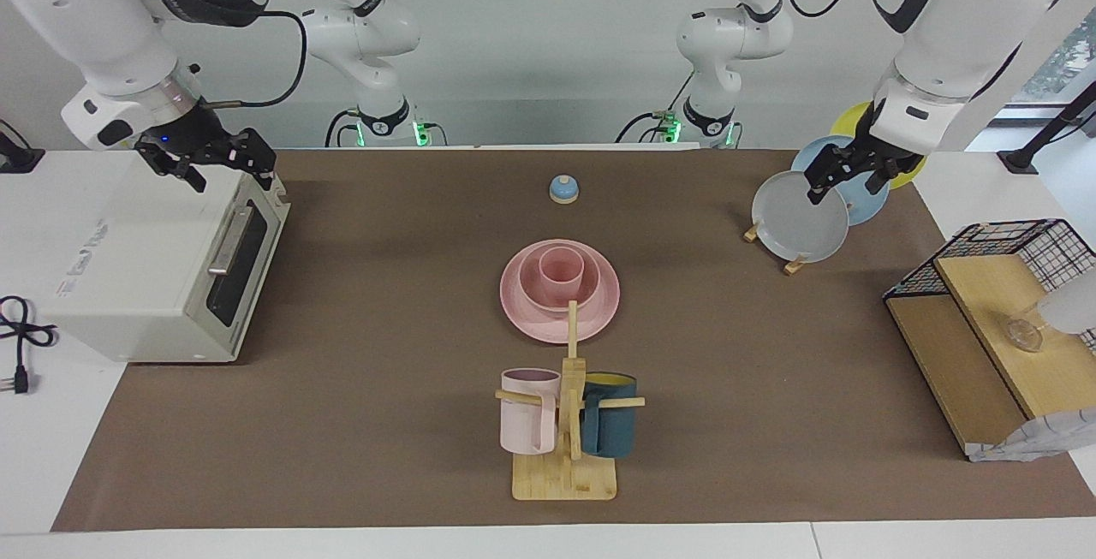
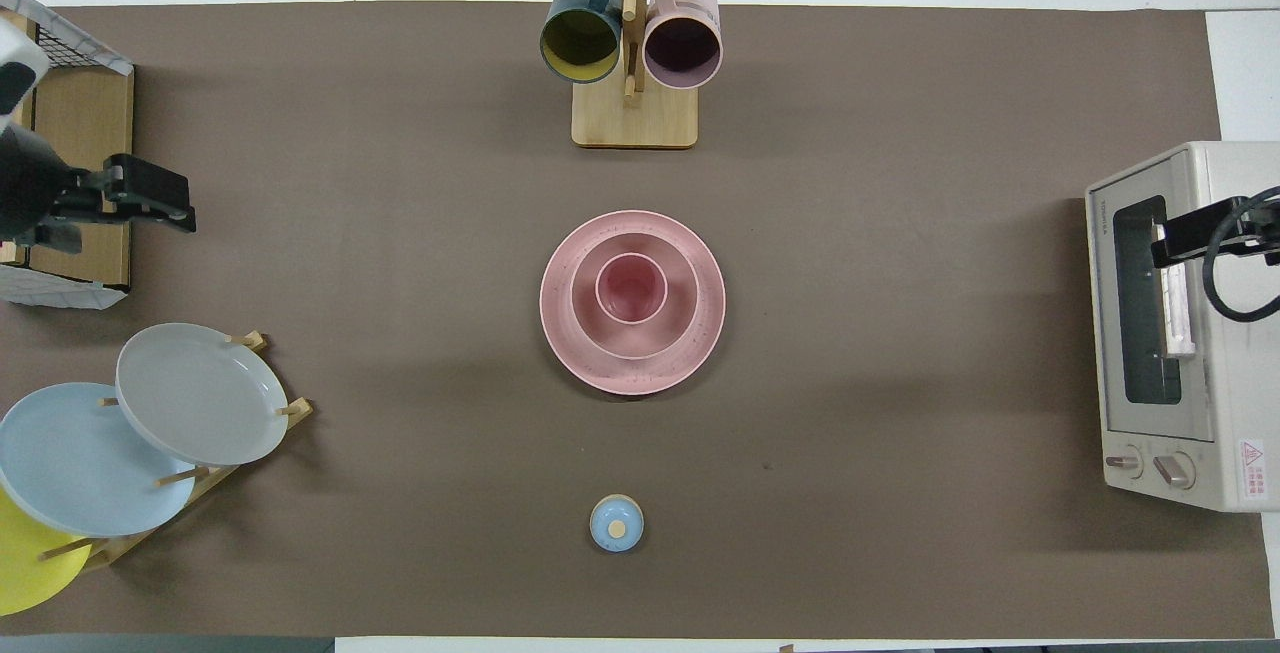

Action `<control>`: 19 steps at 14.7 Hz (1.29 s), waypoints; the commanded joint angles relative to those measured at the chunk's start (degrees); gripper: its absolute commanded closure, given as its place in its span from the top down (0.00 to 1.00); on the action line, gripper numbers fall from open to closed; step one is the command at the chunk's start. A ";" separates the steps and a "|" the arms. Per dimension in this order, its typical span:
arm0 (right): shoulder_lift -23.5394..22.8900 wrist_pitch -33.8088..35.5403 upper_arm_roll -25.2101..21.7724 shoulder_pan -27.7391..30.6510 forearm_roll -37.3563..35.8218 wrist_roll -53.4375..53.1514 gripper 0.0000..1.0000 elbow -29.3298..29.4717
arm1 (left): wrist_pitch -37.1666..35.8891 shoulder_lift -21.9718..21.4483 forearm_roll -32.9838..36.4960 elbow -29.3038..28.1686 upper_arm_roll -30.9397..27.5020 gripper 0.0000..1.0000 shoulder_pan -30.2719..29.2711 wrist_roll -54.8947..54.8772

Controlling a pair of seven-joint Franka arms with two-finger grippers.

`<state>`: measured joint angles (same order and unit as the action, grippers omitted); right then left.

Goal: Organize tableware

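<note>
The matte pink plate (image 1: 524, 312) lies at the middle of the table. The pink bowl (image 1: 529, 278) sits on it, and the small pink cup (image 1: 561, 272) stands upright in the bowl. The overhead view shows the same stack: plate (image 2: 562, 335), bowl (image 2: 590, 321), cup (image 2: 631, 288). My left gripper (image 1: 848, 175) is open and empty, raised near the wire-and-wood shelf at the left arm's end; it also shows in the overhead view (image 2: 150, 198). My right gripper (image 1: 227, 163) is open and empty, raised over the toaster oven (image 1: 154, 268); it also shows in the overhead view (image 2: 1195, 233).
A wooden mug tree (image 1: 565, 473) with a pale pink mug (image 1: 528, 412) and a dark teal mug (image 1: 610, 426) stands farther from the robots than the stack. A small blue bell (image 1: 564, 189) sits nearer. A rack holds a grey plate (image 1: 801, 218), plus blue and yellow ones. A wire-and-wood shelf (image 1: 1002, 319) stands at the left arm's end.
</note>
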<state>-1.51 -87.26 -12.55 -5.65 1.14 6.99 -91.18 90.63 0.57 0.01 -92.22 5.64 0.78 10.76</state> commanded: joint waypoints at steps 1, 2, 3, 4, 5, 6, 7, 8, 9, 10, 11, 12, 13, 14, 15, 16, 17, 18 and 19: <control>0.99 -0.98 0.16 0.12 1.33 0.04 1.00 -0.67 | 6.74 -9.86 0.16 -15.33 0.69 1.00 0.36 -1.70; 0.99 -1.07 0.25 -0.06 1.06 0.04 1.00 -0.67 | 6.92 -10.49 0.08 -16.49 0.69 1.00 0.45 -1.70; 0.99 -1.07 0.34 -0.15 0.71 0.04 1.00 -0.58 | 6.84 -10.41 0.07 -16.33 0.69 1.00 0.54 -2.75; 0.99 -1.07 0.34 -0.15 0.62 0.04 1.00 -0.58 | 6.66 -9.97 -0.01 -15.37 0.60 1.00 0.54 -5.11; 1.07 -1.16 0.34 -0.15 0.62 0.21 1.00 -0.67 | 6.31 -9.45 -0.27 -14.40 0.51 1.00 0.63 -5.65; 0.99 -1.34 0.34 -0.15 0.62 0.82 1.00 -0.58 | 5.53 -8.22 -0.28 -12.74 0.16 1.00 1.06 -5.40; 0.99 -1.34 0.34 -0.15 0.54 1.70 1.00 -0.58 | 3.26 -6.91 -0.36 -9.94 -0.80 1.00 1.94 -5.31; 1.07 -1.34 0.42 -0.15 0.53 1.79 1.00 -0.67 | -0.68 -4.72 -0.63 -4.78 -1.16 1.00 2.03 -5.31; 0.99 -1.34 0.42 -0.15 0.53 1.80 1.00 -0.67 | -4.20 -2.70 -0.98 -0.63 -1.16 1.00 2.03 -5.13; 0.99 -1.34 0.42 -0.15 0.53 1.80 1.00 -0.67 | -6.06 -1.37 -1.07 2.71 -1.16 1.00 2.03 -4.96; 1.07 -1.25 0.42 -0.15 0.53 1.88 1.00 -0.67 | -6.17 -0.92 -1.07 3.88 -1.07 1.00 2.03 -4.87; 1.07 -1.25 0.42 -0.15 0.62 1.88 1.00 -0.67 | -5.65 -1.09 -1.07 3.37 -0.98 1.00 1.69 -4.61; 1.07 -1.34 0.34 -0.06 0.62 1.88 1.00 -0.67 | -4.86 -1.62 -1.24 2.06 -0.98 1.00 1.42 -4.52; 1.07 -1.25 0.34 -0.06 0.62 1.88 1.00 -0.67 | -3.81 -2.06 -2.11 0.56 -0.98 1.00 0.46 -4.43; 1.07 -1.25 0.34 -0.06 0.54 1.88 1.00 -0.67 | -3.19 -2.76 -2.91 -0.67 -0.98 1.00 0.10 -4.51; 1.07 -1.25 0.34 -0.15 0.45 1.97 1.00 -0.67 | -2.66 -3.02 -3.35 -1.38 -0.98 1.00 0.01 -4.43; 1.07 -1.25 0.34 -0.15 0.19 1.97 1.00 -0.67 | -2.57 -3.11 -3.35 -1.38 -0.98 1.00 0.01 -4.43; 1.07 -1.25 0.34 -0.15 -0.34 1.97 1.00 -0.67 | -2.74 -3.03 -3.35 -1.21 -0.98 1.00 0.01 -4.51; 1.07 -1.25 0.34 -0.15 -0.43 1.97 1.00 -0.67 | -2.74 -2.94 -3.35 -0.95 -0.98 1.00 -0.08 -4.60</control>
<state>-1.35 -87.82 -12.33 -5.93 1.08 7.59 -91.15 87.13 -1.69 -2.28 -92.47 4.74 1.07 6.41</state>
